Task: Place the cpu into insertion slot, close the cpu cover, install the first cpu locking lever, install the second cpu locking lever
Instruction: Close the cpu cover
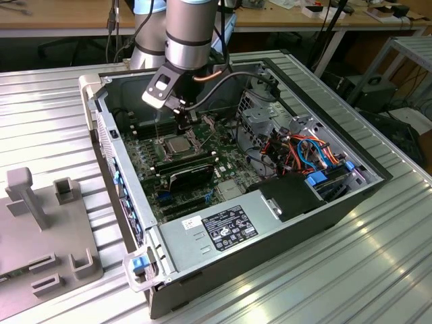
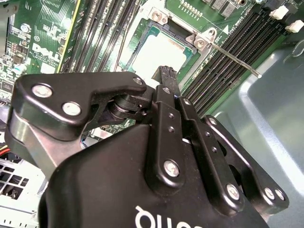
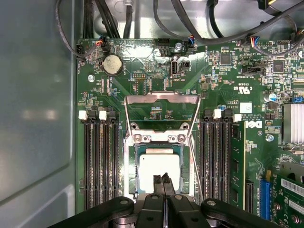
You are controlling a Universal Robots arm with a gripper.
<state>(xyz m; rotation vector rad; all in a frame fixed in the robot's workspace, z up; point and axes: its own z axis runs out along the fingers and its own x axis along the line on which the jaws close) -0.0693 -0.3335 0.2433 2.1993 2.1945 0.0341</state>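
Pincer clenched empty over cpu, cpu cover open, memory slots flanking.

Inside insertion slot: cpu. Beside slot, hinged open: cpu cover. Either side of slot: memory slots. Just above cpu: gripper.

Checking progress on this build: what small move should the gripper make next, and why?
Probably travel to the cpu cover, to tip it down. The cpu already lies in the insertion slot, the cover stands open beside it, and the gripper, fingers together and empty, hangs over the cpu.
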